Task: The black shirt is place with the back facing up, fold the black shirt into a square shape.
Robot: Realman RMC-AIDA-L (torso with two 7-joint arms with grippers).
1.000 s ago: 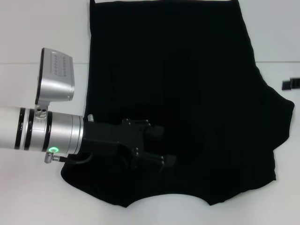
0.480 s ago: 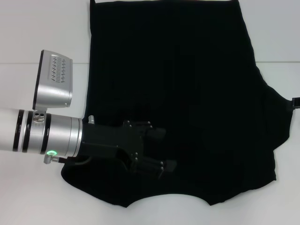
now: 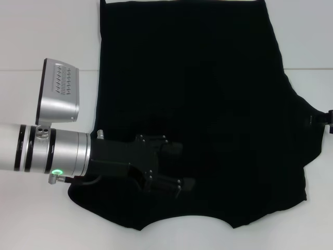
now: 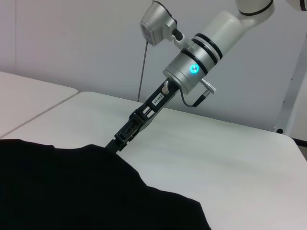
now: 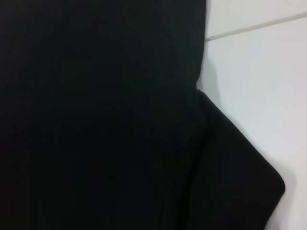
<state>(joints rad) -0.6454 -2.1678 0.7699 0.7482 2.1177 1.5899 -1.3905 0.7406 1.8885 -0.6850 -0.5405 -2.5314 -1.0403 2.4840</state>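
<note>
The black shirt [image 3: 208, 94] lies spread flat on the white table [image 3: 52, 31], plain side up, collar edge at the near side. My left gripper [image 3: 183, 165] hovers low over the shirt's near left part, open, with nothing between its fingers. Only the tip of my right gripper [image 3: 329, 115] shows in the head view, at the right sleeve's outer edge. In the left wrist view the right gripper [image 4: 120, 141] points down and meets the edge of the shirt [image 4: 72, 191]. The right wrist view is mostly filled by the shirt [image 5: 96, 120] and its sleeve.
A seam [image 3: 47, 70] runs across the table top. Bare white table [image 4: 230, 153] lies on both sides of the shirt, and more of the table [image 5: 259, 72] shows beside the sleeve. A wall stands behind the table.
My right gripper has come down toward the table, to the sleeve's tip. The left arm has shifted only slightly.
</note>
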